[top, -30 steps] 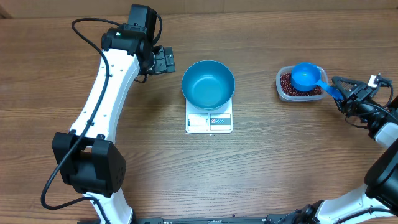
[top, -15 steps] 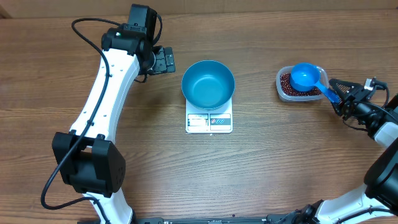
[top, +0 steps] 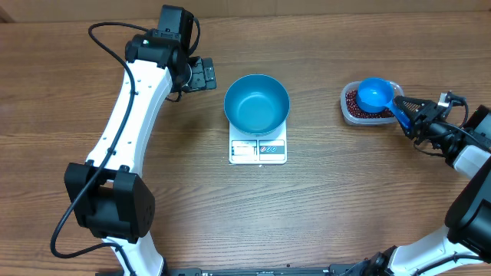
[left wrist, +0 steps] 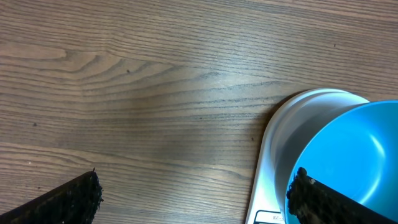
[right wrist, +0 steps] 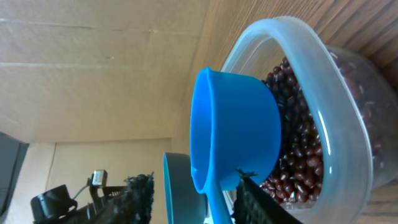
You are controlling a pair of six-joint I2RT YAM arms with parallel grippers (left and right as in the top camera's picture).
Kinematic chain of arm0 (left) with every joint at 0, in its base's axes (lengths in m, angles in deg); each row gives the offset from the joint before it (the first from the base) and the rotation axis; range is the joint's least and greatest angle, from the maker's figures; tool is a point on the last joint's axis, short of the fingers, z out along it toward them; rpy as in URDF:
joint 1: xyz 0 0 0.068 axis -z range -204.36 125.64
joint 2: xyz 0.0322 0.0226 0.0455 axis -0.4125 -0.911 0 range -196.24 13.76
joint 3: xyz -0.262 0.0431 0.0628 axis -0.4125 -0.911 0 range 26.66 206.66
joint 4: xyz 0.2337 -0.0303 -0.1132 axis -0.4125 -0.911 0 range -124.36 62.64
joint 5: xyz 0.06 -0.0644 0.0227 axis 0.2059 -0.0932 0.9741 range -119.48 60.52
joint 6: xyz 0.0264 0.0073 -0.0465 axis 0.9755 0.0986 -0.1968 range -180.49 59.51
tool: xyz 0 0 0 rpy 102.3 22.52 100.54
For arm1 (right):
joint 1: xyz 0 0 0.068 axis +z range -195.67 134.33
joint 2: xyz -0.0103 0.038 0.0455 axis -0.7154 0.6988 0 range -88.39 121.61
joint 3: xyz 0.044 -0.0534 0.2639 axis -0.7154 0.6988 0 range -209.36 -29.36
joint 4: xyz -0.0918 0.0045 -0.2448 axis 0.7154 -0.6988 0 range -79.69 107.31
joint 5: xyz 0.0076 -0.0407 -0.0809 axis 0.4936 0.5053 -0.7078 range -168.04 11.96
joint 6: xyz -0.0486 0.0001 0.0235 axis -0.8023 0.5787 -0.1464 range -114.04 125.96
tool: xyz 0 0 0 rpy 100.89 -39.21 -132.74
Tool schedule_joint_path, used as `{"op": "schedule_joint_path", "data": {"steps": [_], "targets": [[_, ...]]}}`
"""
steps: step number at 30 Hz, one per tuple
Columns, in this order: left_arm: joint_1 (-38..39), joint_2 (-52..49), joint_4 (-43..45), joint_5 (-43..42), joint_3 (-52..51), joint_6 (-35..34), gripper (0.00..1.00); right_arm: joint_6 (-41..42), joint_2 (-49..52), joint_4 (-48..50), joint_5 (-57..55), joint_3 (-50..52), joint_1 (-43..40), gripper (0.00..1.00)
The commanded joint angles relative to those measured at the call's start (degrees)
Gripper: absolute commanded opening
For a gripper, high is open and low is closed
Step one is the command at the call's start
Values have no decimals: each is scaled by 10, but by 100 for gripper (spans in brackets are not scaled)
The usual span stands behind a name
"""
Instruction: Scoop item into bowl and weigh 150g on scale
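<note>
Left gripper (top: 205,74) hangs over the wooden tabletop (top: 322,207) at the far left of the work area, jaws spread wide, holding nothing. It is just left of the bowl (top: 257,103) and does not touch it. In the left wrist view the bowl's rim and a corner of the scale (left wrist: 273,155) lie beside one fingertip. The bowl, bright blue, sits on the white scale (top: 258,149), and the display panel pokes out on the near edge. Well to the right stands a clear plastic tub (top: 345,106) holding the beans (top: 353,100), a dark red-brown heap. A small blue scoop (top: 374,93) rests with its cup on the beans and its handle reaching out over the tub's right rim. Right gripper (top: 406,112) is at that handle, jaws partly open with one finger on either side of it. The right wrist view shows one finger close against the handle and a gap at the other, so it is not clamped. Beans lie just left of this gripper and well apart from the bowl.
</note>
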Motion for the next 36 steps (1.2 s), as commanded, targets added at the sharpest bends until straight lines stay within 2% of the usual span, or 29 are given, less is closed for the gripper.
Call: {"op": "schedule_joint_path", "data": {"steps": [1, 4, 18, 24, 34, 36], "targets": [[-2, 0, 0, -2, 6, 7, 100, 25, 1, 2, 0, -2, 0, 41], [-2, 0, 0, -2, 6, 7, 100, 45, 1, 2, 9, -2, 0, 37], [-2, 0, 0, -2, 6, 7, 100, 44, 1, -39, 14, -2, 0, 40], [-2, 0, 0, -2, 6, 7, 99, 42, 1, -39, 14, -2, 0, 37], [-2, 0, 0, -2, 6, 7, 100, 40, 1, -47, 14, -1, 0, 18], [-2, 0, 0, -2, 6, 7, 100, 36, 1, -49, 14, -1, 0, 17]]}}
